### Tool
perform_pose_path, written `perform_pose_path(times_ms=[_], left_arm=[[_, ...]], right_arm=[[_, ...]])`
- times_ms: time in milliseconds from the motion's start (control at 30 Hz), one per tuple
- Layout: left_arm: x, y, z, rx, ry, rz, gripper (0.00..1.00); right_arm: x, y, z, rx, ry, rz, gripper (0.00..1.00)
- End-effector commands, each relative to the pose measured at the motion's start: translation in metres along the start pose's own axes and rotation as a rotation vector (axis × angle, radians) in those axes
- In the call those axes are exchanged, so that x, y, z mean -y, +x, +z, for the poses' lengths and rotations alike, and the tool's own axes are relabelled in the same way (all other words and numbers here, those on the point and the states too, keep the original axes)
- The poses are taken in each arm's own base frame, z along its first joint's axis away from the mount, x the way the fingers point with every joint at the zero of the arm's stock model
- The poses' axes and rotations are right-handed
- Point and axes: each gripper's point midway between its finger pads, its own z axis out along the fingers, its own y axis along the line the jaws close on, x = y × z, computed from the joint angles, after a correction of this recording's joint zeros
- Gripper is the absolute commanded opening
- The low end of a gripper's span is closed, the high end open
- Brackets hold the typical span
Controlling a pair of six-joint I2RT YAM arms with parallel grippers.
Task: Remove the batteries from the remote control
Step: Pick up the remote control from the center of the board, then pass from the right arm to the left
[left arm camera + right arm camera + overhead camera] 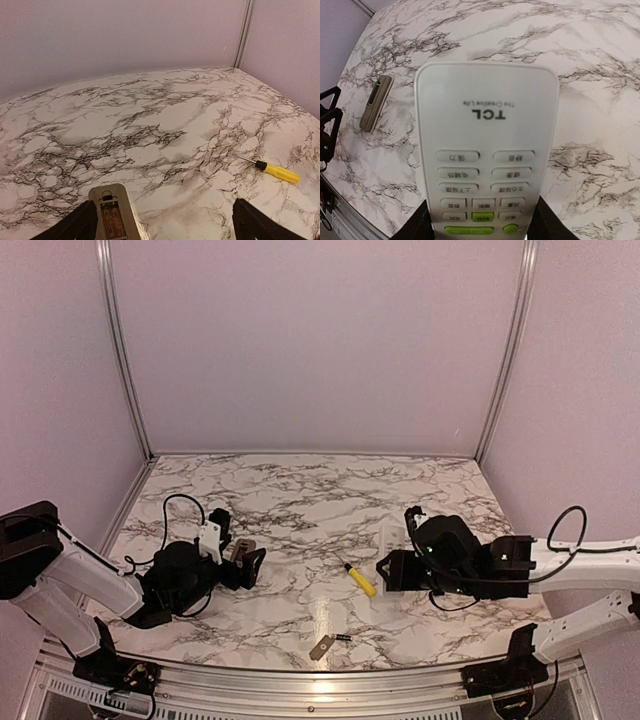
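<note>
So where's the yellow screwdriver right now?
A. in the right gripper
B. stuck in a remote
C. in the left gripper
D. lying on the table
D: the screwdriver lies flat on the table, with nothing touching it.

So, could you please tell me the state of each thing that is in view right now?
White rectangular plastic remote control: button side up, gripped by right gripper.
Small grey remote: lying flat, battery bay uncovered.
Left gripper: open, grey remote beyond its fingers, ungripped.
Yellow-handled screwdriver: lying loose on marble table.
Flat grey cover plate: detached, lying on table.
Tiny dark battery: out, beside cover plate.
</note>
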Motion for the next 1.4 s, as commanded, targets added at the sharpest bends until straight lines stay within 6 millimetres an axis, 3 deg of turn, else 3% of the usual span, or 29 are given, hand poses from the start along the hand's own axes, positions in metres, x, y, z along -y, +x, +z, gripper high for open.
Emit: perform_pose_path(times_ms=[0, 267, 467, 767, 900, 967, 1067, 1200, 1367], left_arm=[[0.011, -0.006, -0.001, 0.020, 0.066, -0.010, 0.98], [0.033, -0.008, -0.004, 0.020, 0.195, -0.012, 0.98], [0.075, -0.015, -0.022, 0.040, 0.457, -0.001, 0.95], [0.123, -0.028, -0.055, 0.083, 0.788, -0.015, 0.93], [0.135, -0.040, -0.065, 0.119, 0.863, -0.035, 0.91], [0.137, -0.044, -0.063, 0.131, 0.846, -0.028, 0.91], [0.144, -0.045, -0.046, 0.112, 0.779, 0.015, 0.90], [0.157, -0.050, -0.033, 0.126, 0.717, 0.072, 0.87], [0.155, -0.057, -0.013, 0.147, 0.610, 0.071, 0.80]], right_arm=[[-0.038, -0.029, -0.007, 0.173, -0.178, -0.033, 0.01], [-0.064, -0.036, -0.006, 0.273, -0.320, -0.123, 0.00], [-0.099, -0.045, -0.030, 0.403, -0.543, -0.179, 0.00], [-0.126, -0.048, -0.054, 0.496, -0.735, -0.255, 0.00], [-0.131, -0.059, -0.049, 0.503, -0.695, -0.242, 0.00], [-0.122, -0.064, -0.029, 0.448, -0.563, -0.204, 0.00], [-0.120, -0.072, -0.016, 0.410, -0.469, -0.147, 0.00], [-0.124, -0.077, -0.009, 0.398, -0.447, -0.083, 0.00], [-0.133, -0.079, -0.004, 0.398, -0.432, -0.056, 0.00]])
